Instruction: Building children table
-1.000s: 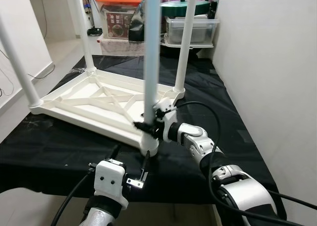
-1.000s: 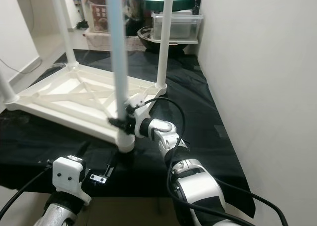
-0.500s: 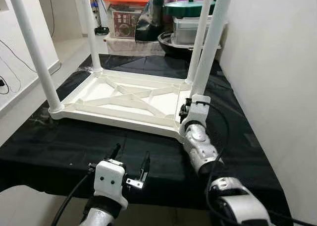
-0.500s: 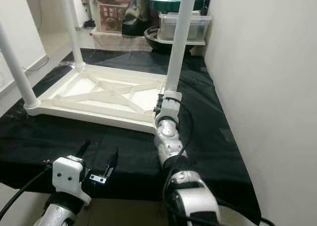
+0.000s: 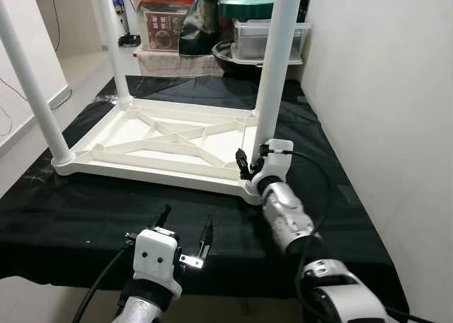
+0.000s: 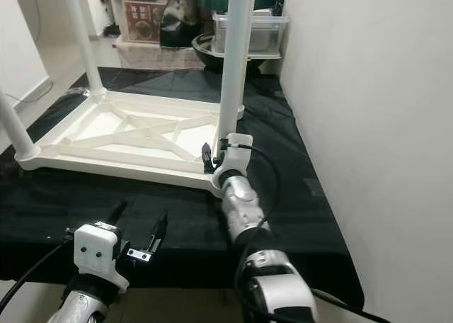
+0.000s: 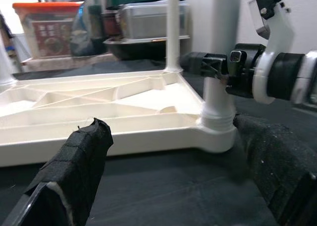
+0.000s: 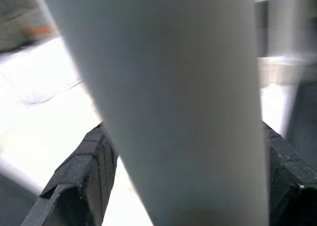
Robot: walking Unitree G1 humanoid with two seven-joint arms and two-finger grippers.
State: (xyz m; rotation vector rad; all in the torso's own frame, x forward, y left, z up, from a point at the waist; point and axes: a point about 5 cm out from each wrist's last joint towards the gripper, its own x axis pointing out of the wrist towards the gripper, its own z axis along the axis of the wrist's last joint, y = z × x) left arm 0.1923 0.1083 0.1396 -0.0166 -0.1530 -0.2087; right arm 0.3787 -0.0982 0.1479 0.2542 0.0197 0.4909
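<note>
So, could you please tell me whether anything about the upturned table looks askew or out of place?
Nothing stands out. The white plastic children's table lies upside down on the black cloth, legs upright. The right gripper holds the near right white leg near its socket; the left gripper hovers open.

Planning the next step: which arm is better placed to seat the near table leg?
The right. Its gripper already has its jaws around the near leg just above the upturned tabletop, while the left gripper hovers open over the black cloth.

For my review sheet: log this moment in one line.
right pincer: clasps near-right table leg | left pincer: open, idle | tabletop: upside down
</note>
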